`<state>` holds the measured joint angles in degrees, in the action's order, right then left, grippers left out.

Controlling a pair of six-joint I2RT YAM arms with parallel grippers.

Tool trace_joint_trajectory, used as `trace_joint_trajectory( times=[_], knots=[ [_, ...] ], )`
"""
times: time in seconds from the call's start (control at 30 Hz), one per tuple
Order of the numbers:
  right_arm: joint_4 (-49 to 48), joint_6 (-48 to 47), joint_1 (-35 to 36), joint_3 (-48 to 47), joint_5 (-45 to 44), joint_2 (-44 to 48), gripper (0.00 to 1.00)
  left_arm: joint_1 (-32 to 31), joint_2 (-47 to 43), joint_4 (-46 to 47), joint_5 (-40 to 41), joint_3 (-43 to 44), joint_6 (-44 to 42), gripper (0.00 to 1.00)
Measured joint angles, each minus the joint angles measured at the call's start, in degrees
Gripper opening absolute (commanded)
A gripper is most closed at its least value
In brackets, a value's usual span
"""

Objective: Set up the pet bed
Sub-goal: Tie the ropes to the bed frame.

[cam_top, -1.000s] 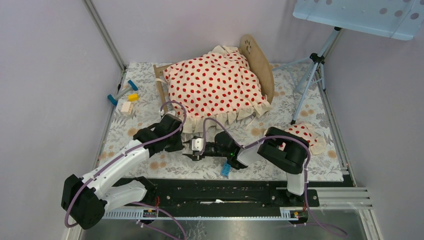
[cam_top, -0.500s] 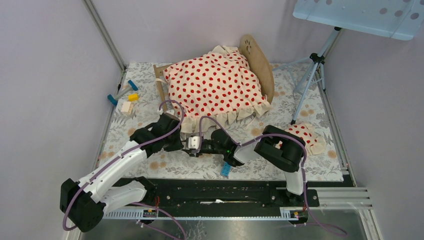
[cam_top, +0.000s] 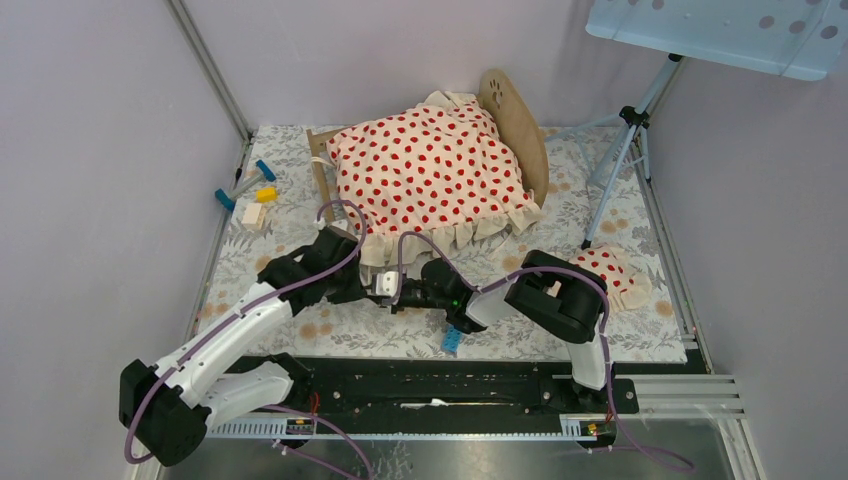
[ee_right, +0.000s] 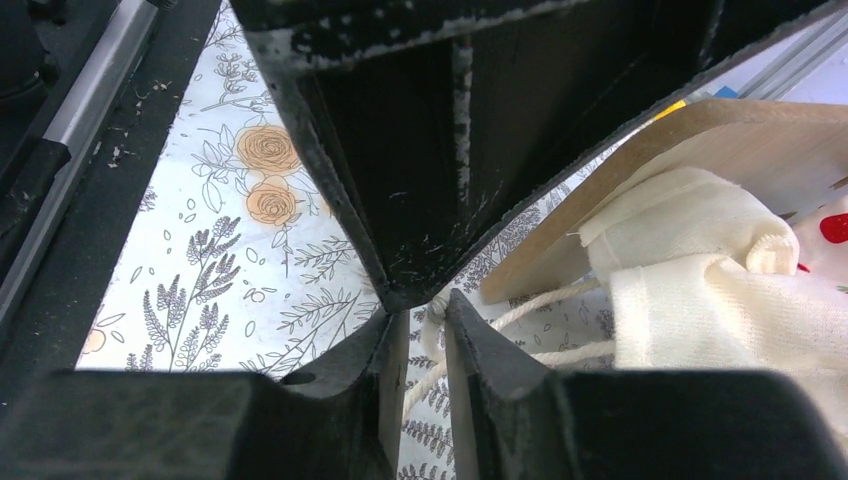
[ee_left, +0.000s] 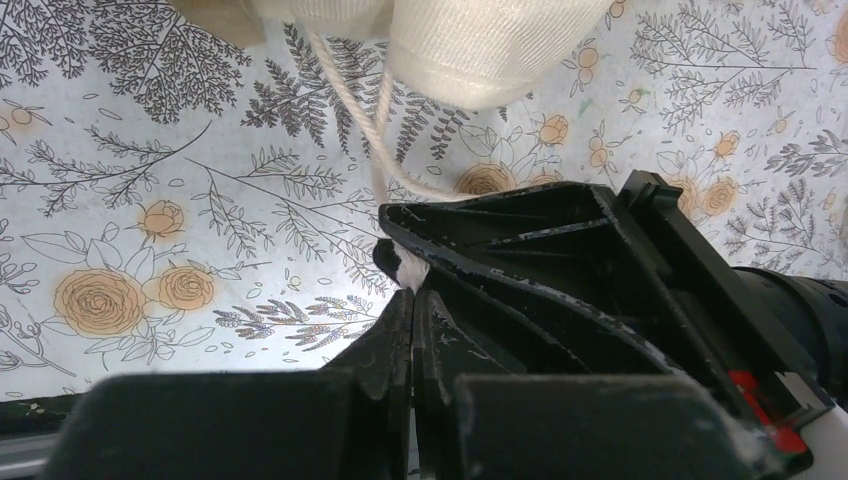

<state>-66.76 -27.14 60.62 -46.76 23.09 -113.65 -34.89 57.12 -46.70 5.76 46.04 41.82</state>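
The pet bed (cam_top: 517, 122) stands at the back middle, its light-wood end board showing. The cream red-dotted blanket (cam_top: 430, 168) covers its mattress. A cream cord (ee_left: 381, 150) hangs from the blanket's near hem (ee_left: 480, 40) onto the mat. My left gripper (cam_top: 372, 288) is just in front of the bed, with its jaws closed flat (ee_left: 412, 298) on the cord's white end. My right gripper (cam_top: 392, 292) meets it tip to tip. Its fingers (ee_right: 425, 312) stand a narrow gap apart with the cord (ee_right: 540, 302) between them. The bed's wood (ee_right: 640, 170) is just behind.
The small red-dotted pillow (cam_top: 612, 272) lies on the mat at the right. A blue block (cam_top: 452, 340) lies under the right arm. Small toy blocks (cam_top: 250, 195) lie at the far left. A tripod (cam_top: 620, 150) stands at the back right. The black rail (cam_top: 450, 385) runs along the near edge.
The right gripper's fingers have narrowed round the cord. The left arm has shifted slightly.
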Motion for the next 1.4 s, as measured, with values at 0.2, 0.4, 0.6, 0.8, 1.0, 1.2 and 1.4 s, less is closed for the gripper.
trace_joint_trajectory(
  times=[0.2, 0.4, 0.6, 0.8, 1.0, 1.2, 1.4],
  knots=[
    [-0.9, 1.9, 0.0, 0.0, -0.8, 0.0, 0.00, 0.2, -1.0, 0.0, -0.3, 0.0, -0.4, 0.29],
    [-3.2, 6.0, -0.8, 0.9, -3.7, 0.0, 0.00, 0.6, -2.7, -0.4, 0.0, 0.2, -1.2, 0.66],
    [-8.1, 15.4, -0.9, 2.7, -8.6, 0.0, 0.00, 0.6, -7.1, 3.1, 0.1, 0.2, -1.3, 0.69],
    [-10.0, 30.2, -0.9, 4.0, -17.1, 0.4, 0.00, 0.6, -13.1, 9.5, 1.2, -1.1, -1.5, 0.61],
    [-2.0, 44.0, -0.9, 3.2, -23.6, 6.0, 0.00, 0.6, -15.4, 13.0, 4.1, -5.9, -1.7, 0.55],
    [16.9, 54.4, -0.9, -6.1, -26.6, 9.2, 0.00, 0.6, -15.4, 13.9, 6.7, -9.6, -1.7, 0.54],
    [28.0, 61.2, -1.2, -9.3, -26.6, 10.1, 0.00, 0.6, -15.5, 18.7, 5.9, -13.3, -3.4, 0.50]
  ],
)
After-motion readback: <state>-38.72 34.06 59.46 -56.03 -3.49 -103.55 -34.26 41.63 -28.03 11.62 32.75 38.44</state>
